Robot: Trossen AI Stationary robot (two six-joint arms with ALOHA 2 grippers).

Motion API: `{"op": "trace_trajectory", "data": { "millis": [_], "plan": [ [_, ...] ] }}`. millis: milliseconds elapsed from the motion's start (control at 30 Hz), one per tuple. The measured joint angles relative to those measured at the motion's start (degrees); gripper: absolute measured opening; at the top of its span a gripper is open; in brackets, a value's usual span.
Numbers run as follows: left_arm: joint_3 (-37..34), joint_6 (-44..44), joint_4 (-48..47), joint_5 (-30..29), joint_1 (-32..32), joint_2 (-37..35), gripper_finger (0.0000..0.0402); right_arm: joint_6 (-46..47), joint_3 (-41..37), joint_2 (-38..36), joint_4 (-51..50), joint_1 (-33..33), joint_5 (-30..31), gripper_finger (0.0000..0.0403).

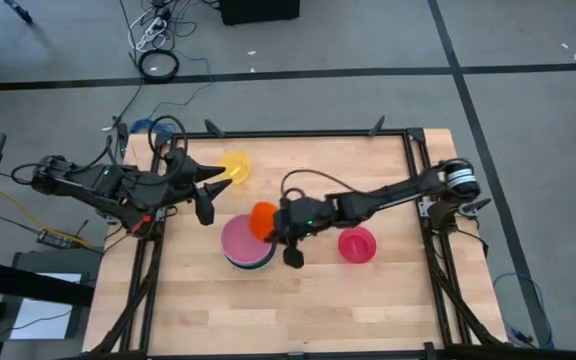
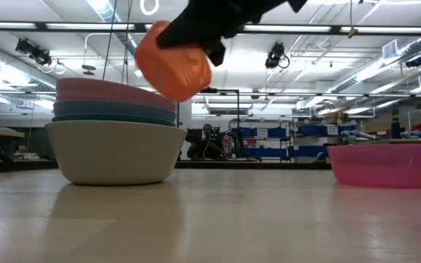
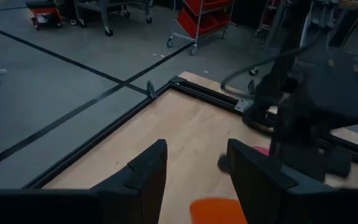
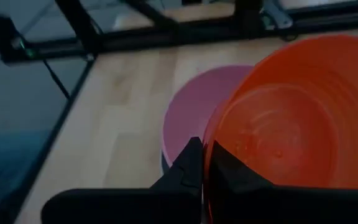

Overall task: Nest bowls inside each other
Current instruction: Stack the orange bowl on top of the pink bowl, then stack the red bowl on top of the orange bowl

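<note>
A stack of bowls rests on the table's middle: grey-white at the bottom, then teal, blue and pink on top. My right gripper is shut on an orange bowl, which hangs over the stack's right edge. A deep pink-red bowl sits upright on the table to the right. At the far left a yellow bowl lies beside my left gripper, which is open with nothing between its fingers. My right gripper pinches the orange bowl's rim, one finger outside the wall and the other inside. The fingers reach in from the table's right side, slanting down. The bowl is lifted clear and tilted, its hollow turned toward the wrist, just above the pink bowl.
A black metal frame borders the table's far edge and both sides. Bare wood lies along the near edge. My left arm reaches in from the left.
</note>
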Motion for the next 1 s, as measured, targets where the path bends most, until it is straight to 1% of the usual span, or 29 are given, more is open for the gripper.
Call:
{"op": "trace_trajectory", "data": {
  "millis": [167,300,500,667,733,800,900,1000],
  "plan": [
    [0.00,-0.02,-0.04,0.00,0.02,0.00,0.0177,-0.91,6.38,6.34,-0.43,0.36,-3.31,0.0000],
    [0.00,-0.02,-0.43,0.02,0.00,0.00,0.0177,-1.08,9.54,10.16,-2.14,0.34,-3.71,0.0011],
    [0.00,-0.02,-0.60,0.02,0.01,0.00,0.0177,-0.29,11.61,10.59,-4.28,0.38,-3.20,0.0074],
    [0.00,-0.07,-0.70,0.02,0.01,0.00,0.0177,0.28,11.51,7.92,-6.71,0.04,-2.96,0.0122],
    [0.00,-0.16,-0.78,0.04,0.01,0.00,0.0177,0.30,11.64,6.32,-10.56,-0.01,-1.82,0.0134],
    [0.00,-0.63,-0.94,0.06,0.02,0.00,0.0177,0.31,11.57,4.43,-17.13,0.01,0.88,0.0142],
    [0.00,-1.14,-1.73,0.07,0.01,0.00,0.0177,1.26,11.55,0.52,-29.85,0.13,6.85,0.0147],
    [0.00,-1.99,-2.97,0.26,0.00,0.00,0.0177,5.53,10.27,-3.83,-43.14,0.73,12.28,0.0148]
  ]
}}
